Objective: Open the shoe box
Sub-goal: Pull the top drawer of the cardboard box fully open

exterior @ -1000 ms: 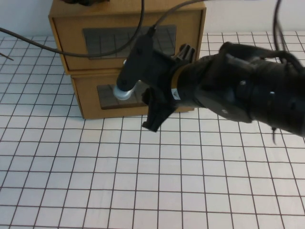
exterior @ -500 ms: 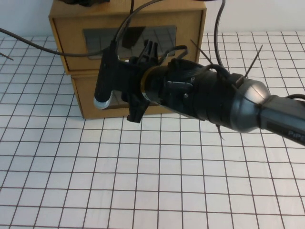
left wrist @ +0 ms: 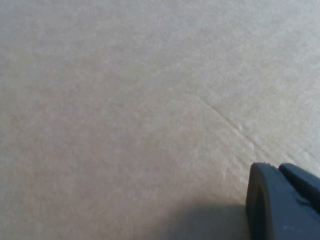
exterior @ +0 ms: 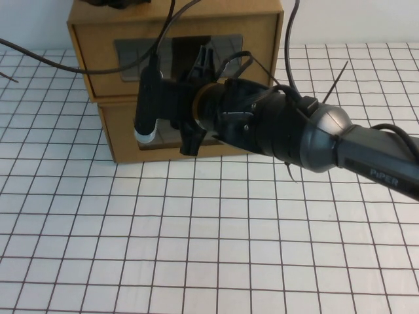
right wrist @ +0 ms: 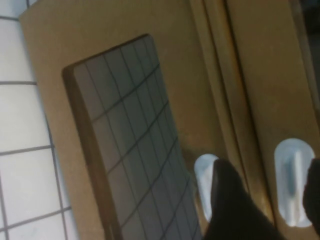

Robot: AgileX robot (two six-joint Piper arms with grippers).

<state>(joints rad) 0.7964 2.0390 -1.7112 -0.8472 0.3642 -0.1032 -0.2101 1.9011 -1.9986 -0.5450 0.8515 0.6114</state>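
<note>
Right gripper [exterior: 198, 99], jaws open, at shoe box [exterior: 105, 46] front, left gripper [left wrist: 281, 206] over box top, state unclear

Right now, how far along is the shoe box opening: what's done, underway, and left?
Done: nothing yet; the upper shoe box and lower shoe box both look shut, fronts flush. In hand: the right gripper, jaws open, hovers at the box fronts, facing the white pull tabs. The left gripper sits close against cardboard, apparently atop the upper box. Left: close on a tab and pull the drawer out.
</note>
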